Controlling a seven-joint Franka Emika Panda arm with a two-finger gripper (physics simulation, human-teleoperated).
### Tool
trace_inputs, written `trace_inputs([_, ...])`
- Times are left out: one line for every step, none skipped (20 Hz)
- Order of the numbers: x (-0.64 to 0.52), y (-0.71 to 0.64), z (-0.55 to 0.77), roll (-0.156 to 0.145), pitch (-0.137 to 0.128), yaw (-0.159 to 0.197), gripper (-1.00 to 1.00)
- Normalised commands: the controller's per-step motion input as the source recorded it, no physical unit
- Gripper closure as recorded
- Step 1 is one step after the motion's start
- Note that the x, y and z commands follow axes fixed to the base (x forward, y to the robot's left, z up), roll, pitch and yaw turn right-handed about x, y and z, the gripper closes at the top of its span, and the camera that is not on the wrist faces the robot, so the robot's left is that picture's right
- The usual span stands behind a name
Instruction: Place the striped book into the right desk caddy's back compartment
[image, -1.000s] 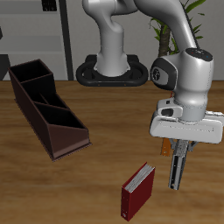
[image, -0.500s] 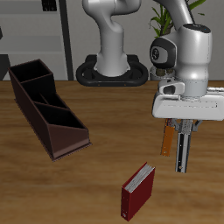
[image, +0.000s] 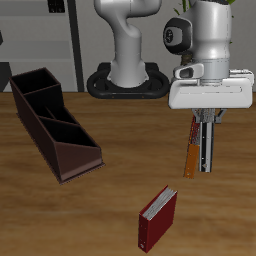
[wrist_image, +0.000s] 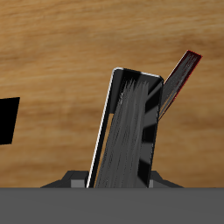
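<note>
My gripper (image: 205, 148) clamped on thin striped book (wrist_image: 129, 131), hanging upright above wood-grain table (image: 110, 200), slanted-divider brown caddy (image: 52, 122) at 9 o'clock, red book (image: 157, 218) lower.

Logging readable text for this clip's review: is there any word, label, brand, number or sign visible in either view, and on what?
None can be read.
Thin grey striped book in the gripper: only fine stripes, no title.
Red book with white page edges: plain cover.
Long dark brown open-topped caddy: no label.
Thin orange-and-red book: no lettering visible.
White robot arm: no marking legible.
</note>
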Motion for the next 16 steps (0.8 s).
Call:
trace_inputs([-0.37, -0.2, 0.54, -0.004, -0.072, 0.048, 1.0])
trace_inputs([-0.33, -0.23, 0.52, -0.019, -0.006, -0.083, 1.0])
trace_inputs([-0.39, -0.12, 0.5, 0.014, -0.069, 0.039, 1.0])
trace_inputs([-0.39, -0.13, 0.47, 0.01, -0.075, 0.077, 1.0])
trace_inputs([-0.32, -0.17, 0.37, 0.038, -0.043, 0.006, 1.0])
trace_inputs([-0.43, -0.19, 0.43, 0.016, -0.042, 0.016, 1.0])
trace_inputs([-0.33, -0.23, 0.38, -0.004, -0.059, 0.023, 1.0])
trace_inputs([-0.21, -0.2, 0.23, -0.025, -0.004, 0.051, 1.0])
trace_inputs([-0.34, -0.4, 0.35, -0.017, 0.015, 0.054, 1.0])
trace_inputs([-0.32, -0.27, 0.22, 0.04, 0.05, 0.03, 1.0])
trace_inputs([0.03, 0.01, 0.0, 0.0, 0.0, 0.0, 1.0])
trace_inputs([-0.73, -0.83, 0.55, -0.015, -0.04, 0.114, 1.0])
trace_inputs([0.03, 0.02, 0.0, 0.0, 0.0, 0.0, 1.0])
trace_inputs([-0.89, -0.88, 0.57, -0.006, -0.03, 0.139, 1.0])
trace_inputs([0.06, 0.04, 0.0, 0.0, 0.0, 0.0, 1.0])
trace_inputs([-0.38, -0.42, 0.25, -0.02, -0.026, 0.11, 1.0])
